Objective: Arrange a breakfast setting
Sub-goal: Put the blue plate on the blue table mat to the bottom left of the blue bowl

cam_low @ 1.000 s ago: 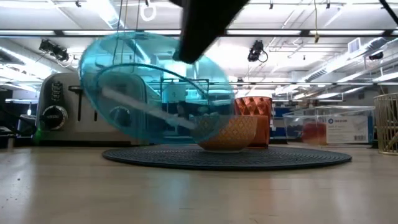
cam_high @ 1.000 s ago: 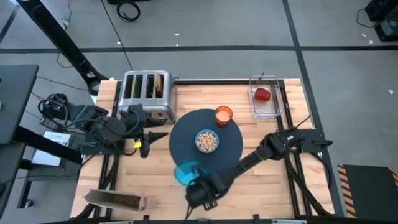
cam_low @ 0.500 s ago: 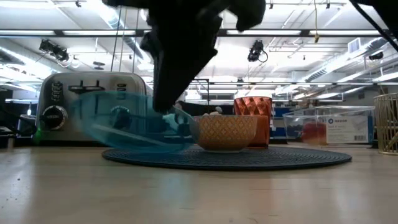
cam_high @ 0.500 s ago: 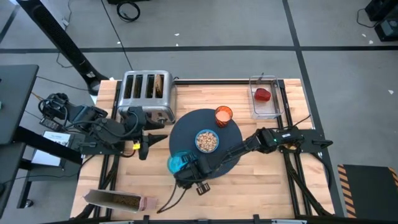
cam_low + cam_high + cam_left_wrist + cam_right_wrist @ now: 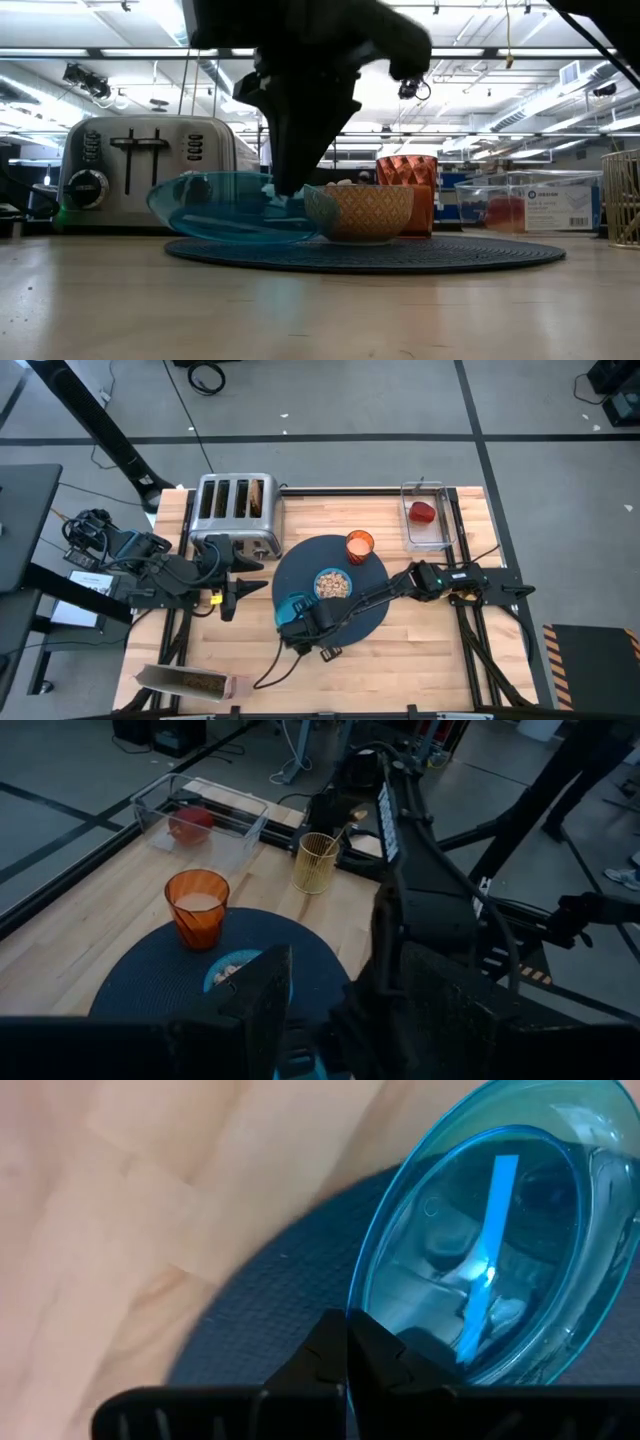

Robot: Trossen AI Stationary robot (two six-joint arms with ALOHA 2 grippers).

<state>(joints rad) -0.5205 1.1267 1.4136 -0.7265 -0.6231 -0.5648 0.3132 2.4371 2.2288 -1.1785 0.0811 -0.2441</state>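
Right gripper (image 5: 303, 622) clenched on plate (image 5: 235, 207) rim, low over near-left edge of mat (image 5: 370, 600). Plate just left of bowl (image 5: 360, 212), nearly flat, close to touching down on mat; contact not clear. Teal, clear, shallow, round. Next, probably: lower and release. Left gripper (image 5: 225, 592) released, holding nothing, waiting left of mat by toaster (image 5: 235, 510). Cup (image 5: 359, 545) behind bowl. Fruit (image 5: 423, 512) in bin.

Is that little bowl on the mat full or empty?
Full: the bowl on the mat holds pale cereal pieces, seen from above.
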